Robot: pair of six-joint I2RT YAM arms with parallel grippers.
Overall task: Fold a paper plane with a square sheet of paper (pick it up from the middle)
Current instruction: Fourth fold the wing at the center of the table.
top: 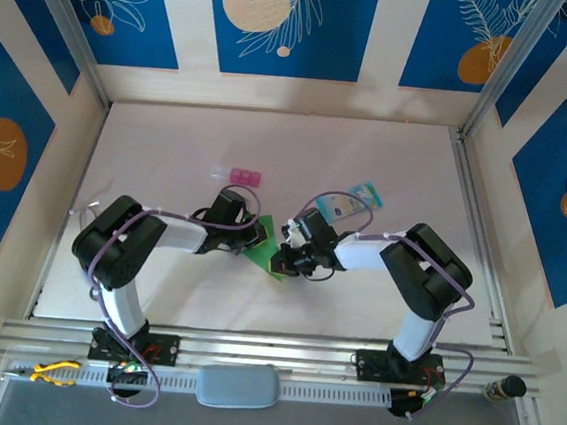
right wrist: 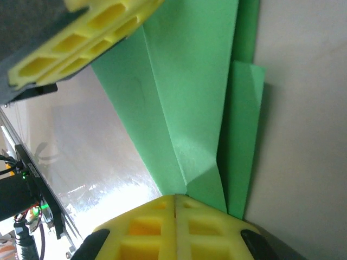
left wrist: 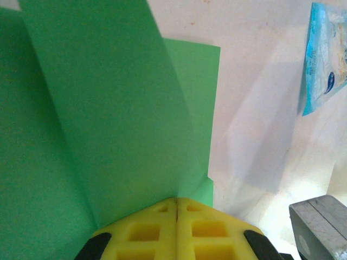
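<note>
The left fingers point(left wrist: 171, 210) are pressed fully together, gripping one edge of the square sheet of paper point(left wrist: 108, 119), which is creased into overlapping flaps. The right fingers point(right wrist: 169, 206) are closed tight too, pinching a folded corner of the same sheet. The sheet sits between the two wrists, at the middle of the bench point(top: 170, 141).

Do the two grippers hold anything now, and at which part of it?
Both hold the green paper: the left gripper and the right gripper each pinch a folded edge of it.
</note>
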